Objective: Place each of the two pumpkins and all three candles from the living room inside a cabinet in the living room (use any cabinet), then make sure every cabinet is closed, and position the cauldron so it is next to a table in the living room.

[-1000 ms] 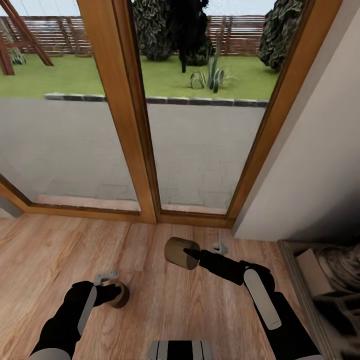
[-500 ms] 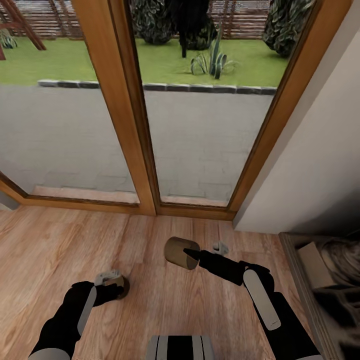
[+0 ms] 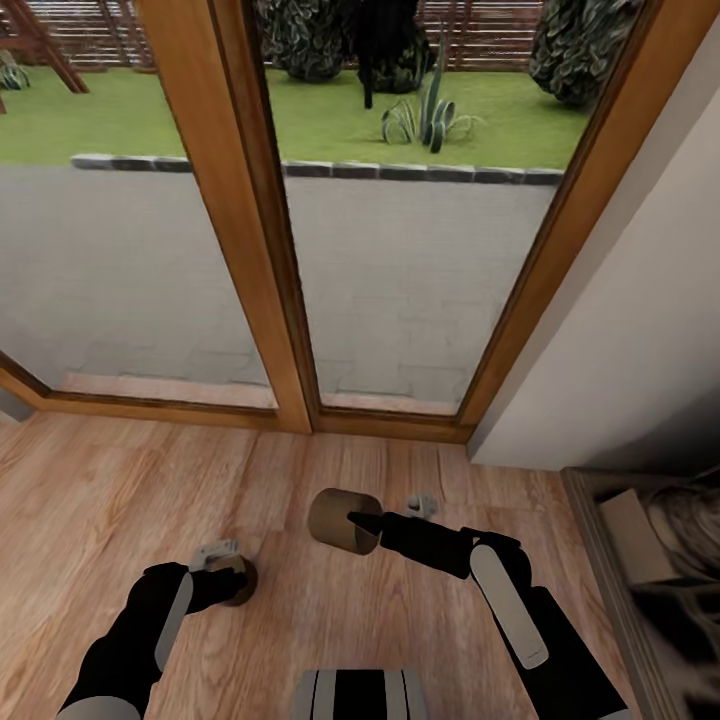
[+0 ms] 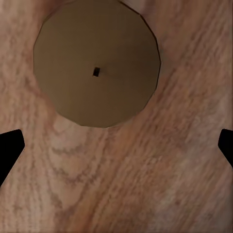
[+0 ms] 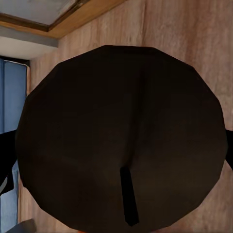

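My right gripper (image 3: 385, 518) is clamped on a tan candle (image 3: 343, 520) at lower centre, while my left gripper (image 3: 225, 566), fingers apart, hangs over another candle (image 4: 97, 63) on the wooden floor (image 3: 90, 500).

Both black arms reach forward and down. The left gripper (image 3: 222, 562) points at the floor with its fingers (image 4: 9, 148) spread wide, empty. The right gripper (image 3: 372, 522) extends level, fingers clamped on either side of a candle (image 3: 343, 520)

Bright daylight through window (image 3: 400, 290), soft renders (blurry)
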`<state>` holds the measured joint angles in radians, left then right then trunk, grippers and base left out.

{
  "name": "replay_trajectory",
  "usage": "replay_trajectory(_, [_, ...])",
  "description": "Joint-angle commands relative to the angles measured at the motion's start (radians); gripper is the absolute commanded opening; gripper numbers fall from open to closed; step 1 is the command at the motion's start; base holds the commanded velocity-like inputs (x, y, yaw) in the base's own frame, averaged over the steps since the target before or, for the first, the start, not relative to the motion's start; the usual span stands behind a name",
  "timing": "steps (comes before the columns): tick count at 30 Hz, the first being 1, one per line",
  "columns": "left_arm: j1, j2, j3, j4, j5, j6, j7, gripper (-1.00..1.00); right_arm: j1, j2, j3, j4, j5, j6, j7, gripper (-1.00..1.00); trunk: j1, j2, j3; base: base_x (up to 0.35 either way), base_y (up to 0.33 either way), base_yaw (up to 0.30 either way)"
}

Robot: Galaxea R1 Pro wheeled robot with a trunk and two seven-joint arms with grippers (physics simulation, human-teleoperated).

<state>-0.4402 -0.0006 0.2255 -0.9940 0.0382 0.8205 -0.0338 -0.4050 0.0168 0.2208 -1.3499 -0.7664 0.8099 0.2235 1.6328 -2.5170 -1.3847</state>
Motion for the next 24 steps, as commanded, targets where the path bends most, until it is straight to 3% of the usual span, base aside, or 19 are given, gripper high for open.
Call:
replay_trajectory(1, [0.000, 0.000, 0.000, 0.000, 0.000, 0.000, 0.000, 1.00, 0.000, 0.000, 0.000, 0.000, -0.001, 0.000, -0.001, -1.00, 0.000, 0.000, 0.000, 0.036, 0.000, 0.000])
replay_trajectory(24, [0.000, -0.001, 0.002, 0.000, 0.000, -0.003, 0.002, 1.00, 0.000, 0.000, 0.002, 0.000, 0.001, -0.001, -0.006, -1.00, 0.000, 0.000, 0.000, 0.106, 0.022, 0.000])
